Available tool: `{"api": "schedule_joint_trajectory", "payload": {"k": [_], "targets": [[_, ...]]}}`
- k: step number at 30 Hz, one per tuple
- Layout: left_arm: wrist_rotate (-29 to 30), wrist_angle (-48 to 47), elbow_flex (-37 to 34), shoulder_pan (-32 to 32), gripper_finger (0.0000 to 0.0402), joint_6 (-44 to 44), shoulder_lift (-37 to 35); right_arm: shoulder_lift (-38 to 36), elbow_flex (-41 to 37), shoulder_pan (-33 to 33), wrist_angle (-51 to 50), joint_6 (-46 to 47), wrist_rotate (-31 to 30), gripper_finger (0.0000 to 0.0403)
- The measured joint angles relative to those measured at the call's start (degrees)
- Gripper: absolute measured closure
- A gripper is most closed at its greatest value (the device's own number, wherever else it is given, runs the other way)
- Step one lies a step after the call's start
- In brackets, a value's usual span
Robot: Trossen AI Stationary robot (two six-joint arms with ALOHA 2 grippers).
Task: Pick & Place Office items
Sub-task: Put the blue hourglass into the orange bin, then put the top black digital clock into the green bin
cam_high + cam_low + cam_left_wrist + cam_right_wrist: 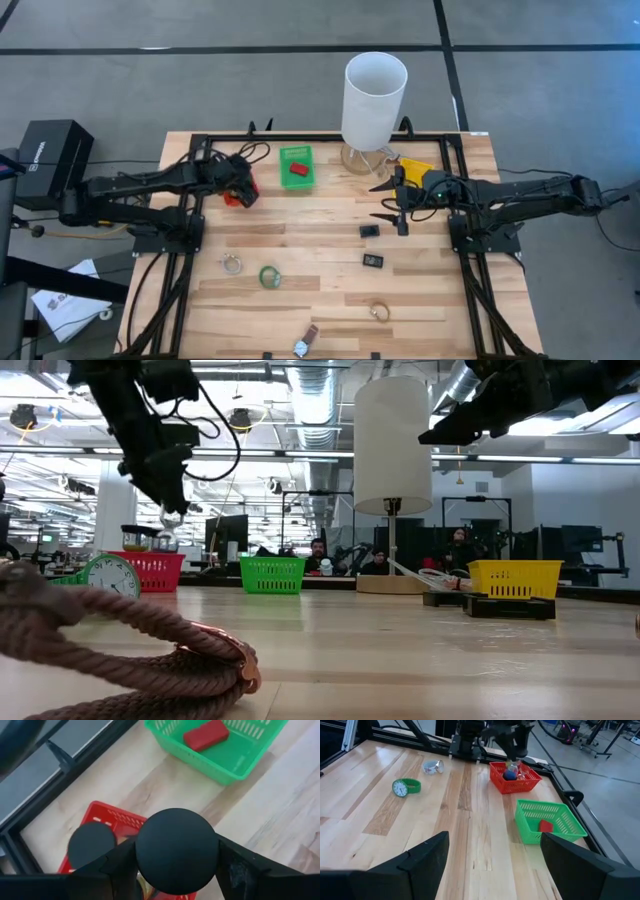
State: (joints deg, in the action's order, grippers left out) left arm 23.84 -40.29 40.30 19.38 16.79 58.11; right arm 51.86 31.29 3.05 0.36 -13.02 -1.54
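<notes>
My left gripper (pixel 238 186) hangs over the red bin (pixel 243 197) at the table's far left and is shut on a clear jar with a black lid (pixel 176 850). A second such jar (pixel 91 845) lies in that red bin (pixel 112 817). My right gripper (pixel 392 202) is open and holds nothing, just in front of the yellow bin (pixel 416 168). A red block (pixel 297 169) lies in the green bin (pixel 297 153). On the table lie two black blocks (pixel 370 230) (pixel 373 261), a green wristwatch (pixel 269 277), two rings (pixel 232 264) (pixel 379 312) and another wristwatch (pixel 305 342). My left gripper pinches the jar between its two fingers (pixel 120 865), one on each side of the round wall (pixel 207 847). The fingers come from above, pointing down. The jar's round lid faces the wrist camera. It hangs clear above the red bin.
A tall white cylinder (pixel 375 95) stands at the far edge between the green and yellow bins. A black frame (pixel 200 140) runs along the table's sides. Bare wood (pixel 310 225) lies in the middle between the arms. People sit in the room beyond (pixel 318 555).
</notes>
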Motion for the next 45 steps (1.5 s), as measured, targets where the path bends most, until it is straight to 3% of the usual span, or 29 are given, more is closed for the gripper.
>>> {"api": "schedule_joint_trajectory", "payload": {"k": [6, 10, 20, 28, 35, 45], "targets": [[1.8, 1.0, -3.6, 0.1, 0.0197, 2.2, 0.0, 0.0, 0.0, 0.0, 0.0, 0.0, 0.0, 0.0096], [1.8, 0.8, -6.1, 0.1, 0.0183, 3.2, 0.0, 0.0, 0.0, 0.0, 0.0, 0.0, 0.0, 0.0096], [1.9, 1.5, -7.0, 0.1, 0.0184, 3.2, 0.0, 0.0, 0.0, 0.0, 0.1, 0.0, 0.0, 0.0096], [1.9, 1.4, -7.0, 0.1, 0.0123, 2.8, 0.0, 0.0, 0.0, 0.0, 0.1, 0.0, 0.0, 0.0096], [2.1, 1.2, -3.0, 0.1, 0.0104, -2.6, 0.0, 0.0, 0.0, 0.0, 0.1, 0.0, 0.0, 0.0096], [3.7, -1.4, 3.3, -1.3, 0.0104, -3.0, 0.0, 0.0, 0.0, 0.0, 0.0, 0.0, 0.0, 0.0096]]}}
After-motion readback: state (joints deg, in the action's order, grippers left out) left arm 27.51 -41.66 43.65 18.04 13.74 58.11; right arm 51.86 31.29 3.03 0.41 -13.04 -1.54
